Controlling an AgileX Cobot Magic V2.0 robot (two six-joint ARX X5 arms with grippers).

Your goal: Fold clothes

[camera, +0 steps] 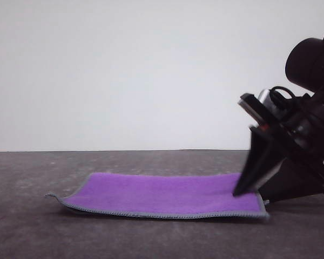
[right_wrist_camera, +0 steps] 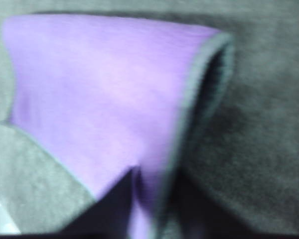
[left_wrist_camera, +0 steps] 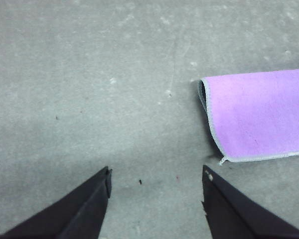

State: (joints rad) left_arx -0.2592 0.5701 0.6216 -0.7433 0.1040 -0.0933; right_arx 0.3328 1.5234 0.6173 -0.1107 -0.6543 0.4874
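The cloth [camera: 167, 195] is pinched at its right end by the right gripper [camera: 248, 189], whose dark fingers [camera: 262, 162] are seen slanting down from the right edge of the front view. In the right wrist view, which is blurred, the gripper [right_wrist_camera: 149, 191] is closed on the cloth [right_wrist_camera: 99, 94]: the two fingertips [right_wrist_camera: 117, 199] are set on either side of the hemmed edge at the bottom centre of the frame. From there the purple face spreads towards the upper left, and the grey hem curls up along the right side, where a dark hollow is left between the layers.

In the front view the cloth is laid flat on the grey table [camera: 32, 226], in the lower centre of the frame, purple face up, with the stitched hem running along its near edge and a small corner tip sticking out at the lower left.

The left gripper [left_wrist_camera: 157, 181] is held open above the bare table [left_wrist_camera: 89, 74], its two fingers [left_wrist_camera: 89, 204] spread wide at the bottom of the left wrist view, with nothing between them. The cloth [left_wrist_camera: 259, 114] is seen at the right of that frame, well apart from these fingers, with a doubled edge showing a dark gap at its upper left corner.
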